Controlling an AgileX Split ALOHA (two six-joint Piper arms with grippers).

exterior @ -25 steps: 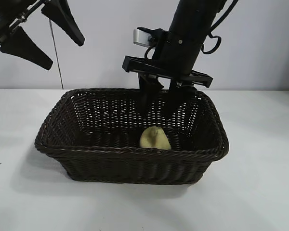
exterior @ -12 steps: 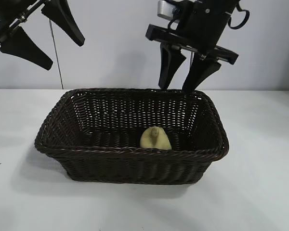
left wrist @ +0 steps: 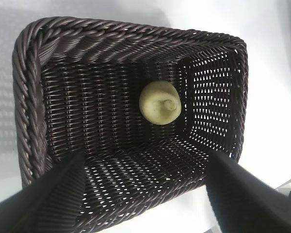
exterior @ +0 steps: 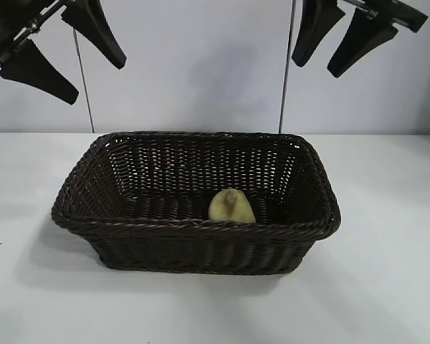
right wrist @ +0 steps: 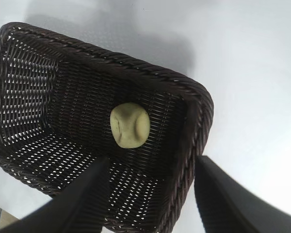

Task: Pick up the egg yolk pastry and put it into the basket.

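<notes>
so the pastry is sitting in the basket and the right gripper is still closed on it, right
Not quite. The egg yolk pastry does sit in the basket, but the right gripper is open and empty, high above the basket. The exterior view shows it.

Laboratory test bench: bare white table [exterior: 387, 287] beneath the basket [exterior: 201, 247], plain pale wall [exterior: 201, 64] behind the basket.

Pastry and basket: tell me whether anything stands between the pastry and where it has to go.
Nothing visible does. The pastry already lies on the floor of the basket, nothing on or against it. The right gripper hangs open and empty above the basket's far right corner; the left gripper is parked open at the upper left.
</notes>
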